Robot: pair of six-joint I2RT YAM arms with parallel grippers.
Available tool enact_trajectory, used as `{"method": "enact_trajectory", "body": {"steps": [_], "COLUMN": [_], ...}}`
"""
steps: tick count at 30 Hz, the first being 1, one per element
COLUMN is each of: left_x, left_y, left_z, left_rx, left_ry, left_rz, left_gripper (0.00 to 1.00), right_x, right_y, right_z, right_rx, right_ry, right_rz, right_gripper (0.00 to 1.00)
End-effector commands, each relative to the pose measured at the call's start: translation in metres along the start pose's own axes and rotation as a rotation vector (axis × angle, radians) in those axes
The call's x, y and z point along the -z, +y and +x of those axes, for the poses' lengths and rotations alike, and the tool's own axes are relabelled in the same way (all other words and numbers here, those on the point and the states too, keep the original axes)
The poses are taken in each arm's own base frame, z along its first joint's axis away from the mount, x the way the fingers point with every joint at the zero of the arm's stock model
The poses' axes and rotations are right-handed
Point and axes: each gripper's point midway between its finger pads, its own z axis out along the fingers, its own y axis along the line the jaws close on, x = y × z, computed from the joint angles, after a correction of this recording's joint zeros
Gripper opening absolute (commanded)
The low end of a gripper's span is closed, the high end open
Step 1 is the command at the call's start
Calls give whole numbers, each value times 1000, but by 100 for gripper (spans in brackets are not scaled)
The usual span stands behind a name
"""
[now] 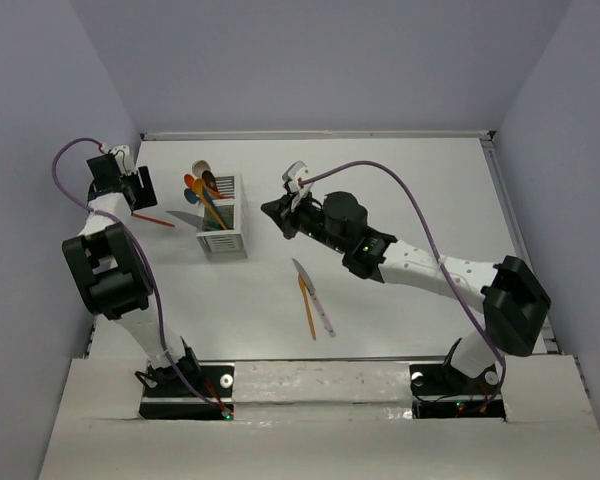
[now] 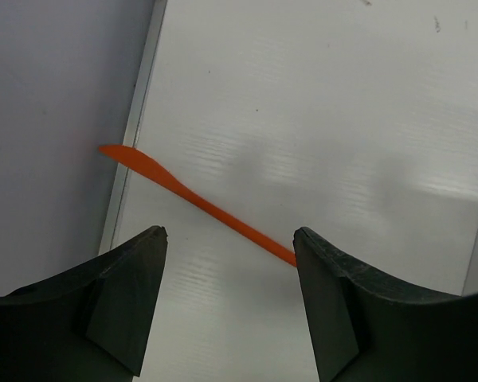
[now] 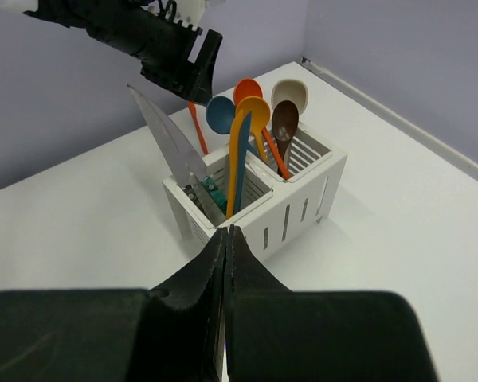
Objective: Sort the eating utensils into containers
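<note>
The white slatted caddy (image 1: 223,232) stands left of centre; it also shows in the right wrist view (image 3: 299,208). It holds orange (image 3: 252,111), blue (image 3: 220,114), brown (image 3: 284,119) and beige (image 3: 290,93) spoons and a silver-bladed knife (image 3: 169,142) that leans out. My left gripper (image 1: 138,195) is open above an orange knife (image 2: 183,191) that lies flat by the left wall. My right gripper (image 3: 227,232) is shut, just right of the caddy, with its tips pointing at it. An orange utensil (image 1: 307,310) and a silver-bladed knife (image 1: 315,297) lie together mid-table.
The left wall and its edge strip (image 2: 131,151) run close beside the orange knife. The left gripper (image 3: 171,49) hangs behind the caddy in the right wrist view. The back wall (image 1: 310,133) and the right wall bound the table.
</note>
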Motion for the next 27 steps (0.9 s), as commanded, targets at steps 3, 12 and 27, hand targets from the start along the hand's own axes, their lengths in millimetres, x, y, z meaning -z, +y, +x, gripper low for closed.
{"method": "enact_trajectory", "body": {"steps": [3,12,27], "left_x": [-23,-34,-69], "left_y": [6,8,8], "left_z": [6,45,75], "left_rx": [21,29,41], "left_ry": [95,148,243], "left_rz": [-38,-69,-51], "left_gripper": [75,86,84], "right_x": [15,24,38], "right_y": [0,-4,-4], "right_z": [-5,9,15], "right_rx": [-1,5,16], "right_ry": [2,37,72], "right_rz": [36,58,71], "right_gripper": [1,1,4]}}
